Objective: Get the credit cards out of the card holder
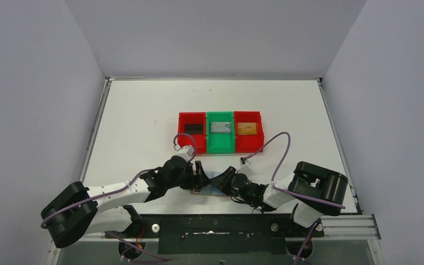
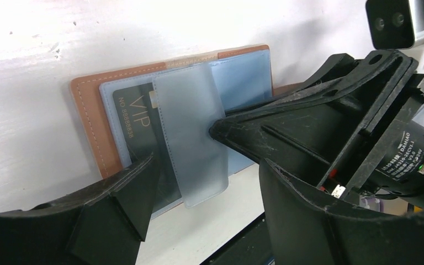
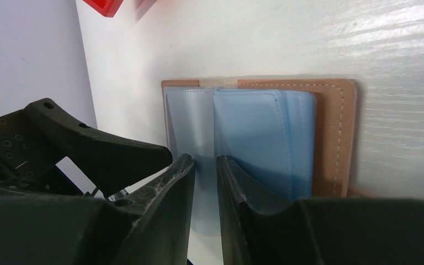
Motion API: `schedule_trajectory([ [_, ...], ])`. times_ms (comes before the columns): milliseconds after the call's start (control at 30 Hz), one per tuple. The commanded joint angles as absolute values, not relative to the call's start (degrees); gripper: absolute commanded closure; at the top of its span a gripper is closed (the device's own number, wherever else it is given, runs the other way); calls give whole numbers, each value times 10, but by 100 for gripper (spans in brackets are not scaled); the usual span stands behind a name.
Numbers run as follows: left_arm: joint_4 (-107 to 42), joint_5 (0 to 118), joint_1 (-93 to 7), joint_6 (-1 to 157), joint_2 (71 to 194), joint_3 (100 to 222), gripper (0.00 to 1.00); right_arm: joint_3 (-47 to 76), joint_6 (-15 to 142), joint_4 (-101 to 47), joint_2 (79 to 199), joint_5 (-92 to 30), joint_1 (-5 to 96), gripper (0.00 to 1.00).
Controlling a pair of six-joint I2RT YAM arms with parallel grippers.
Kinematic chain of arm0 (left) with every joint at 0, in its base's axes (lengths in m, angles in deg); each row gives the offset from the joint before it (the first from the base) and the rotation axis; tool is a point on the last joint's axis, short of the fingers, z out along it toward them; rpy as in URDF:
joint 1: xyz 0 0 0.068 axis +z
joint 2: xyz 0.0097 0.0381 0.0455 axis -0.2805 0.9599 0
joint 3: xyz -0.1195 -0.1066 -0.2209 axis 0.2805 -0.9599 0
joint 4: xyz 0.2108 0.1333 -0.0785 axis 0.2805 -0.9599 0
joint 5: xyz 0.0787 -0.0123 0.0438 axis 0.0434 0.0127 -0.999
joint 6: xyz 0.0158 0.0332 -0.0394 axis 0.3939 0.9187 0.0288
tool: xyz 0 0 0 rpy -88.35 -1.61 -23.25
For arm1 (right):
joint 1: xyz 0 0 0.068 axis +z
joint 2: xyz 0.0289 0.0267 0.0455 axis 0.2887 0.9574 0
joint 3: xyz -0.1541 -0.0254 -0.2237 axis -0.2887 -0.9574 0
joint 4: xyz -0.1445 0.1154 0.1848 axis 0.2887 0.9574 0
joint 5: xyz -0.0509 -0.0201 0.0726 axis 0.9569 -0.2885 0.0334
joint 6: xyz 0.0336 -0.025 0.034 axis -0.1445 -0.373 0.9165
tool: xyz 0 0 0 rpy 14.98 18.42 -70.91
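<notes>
Card holder [image 2: 88,105]: open on the bench [image 2: 27,83], centre frame in the left wrist view.
Black card [image 2: 135,124]: left of centre, tucked in its blue pocket.
Right hand [image 3: 204,164]: fingers almost together around the clear sleeve [image 2: 190,121]; pinched or loose, can't tell.
Left hand [image 2: 210,182]: fingers apart. Best to catch the card's lower edge and draw it straight out.

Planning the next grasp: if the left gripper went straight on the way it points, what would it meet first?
The left gripper would probably meet the black VIP card in the open card holder, or the clear pocket flap beside it; depth is unclear.
</notes>
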State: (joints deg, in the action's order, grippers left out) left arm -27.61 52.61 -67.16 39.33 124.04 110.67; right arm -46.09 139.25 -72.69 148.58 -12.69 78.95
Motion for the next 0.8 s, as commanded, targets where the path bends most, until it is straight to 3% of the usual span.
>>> schedule_trajectory([
  [0,-236,518,-676,379,1245,1106,34,-465,1382,-704,1483,-118,785,76],
  [233,-223,523,-676,375,1247,1100,38,-465,1387,-678,1466,-105,785,79],
  [500,-205,536,-679,365,1272,1105,40,-480,1415,-710,1487,-121,777,71],
  [767,-199,538,-680,364,1264,1105,45,-491,1412,-736,1484,-122,773,69],
])
